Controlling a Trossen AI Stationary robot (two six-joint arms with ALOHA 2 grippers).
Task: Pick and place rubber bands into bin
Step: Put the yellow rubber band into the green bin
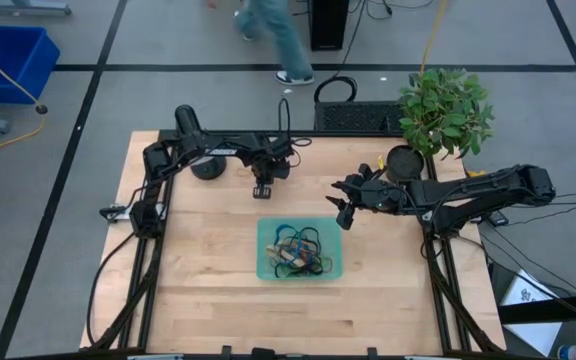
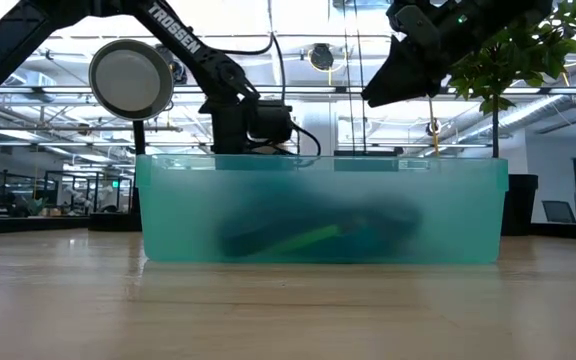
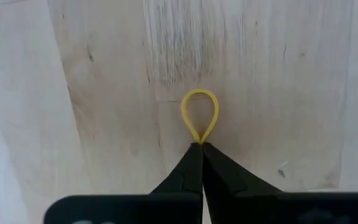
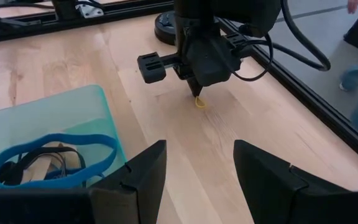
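Observation:
My left gripper [image 1: 262,192] points down at the table just beyond the far side of the teal bin [image 1: 298,250] and is shut on a small yellow rubber band [image 3: 199,115]. The band also shows under its tip in the right wrist view [image 4: 200,102]. The bin rests flat on the table and holds several rubber bands [image 1: 298,252], among them a blue one [image 4: 55,155]. My right gripper [image 1: 345,215] is open and empty, raised above the table beside the bin's far right corner. My left gripper pinches one end of the yellow band's loop [image 3: 200,140] between its two fingertips [image 3: 188,168], coming from above and pointing down. The rest of the loop spreads out beyond the tips, close to the wood; whether it is clear of the table cannot be told.
A potted plant [image 1: 446,110] and a black round base [image 1: 405,160] stand at the far right. A round black lamp base [image 1: 208,168] stands at the far left. A person's legs [image 1: 273,35] and a blue crate [image 1: 8,60] are on the floor beyond the table.

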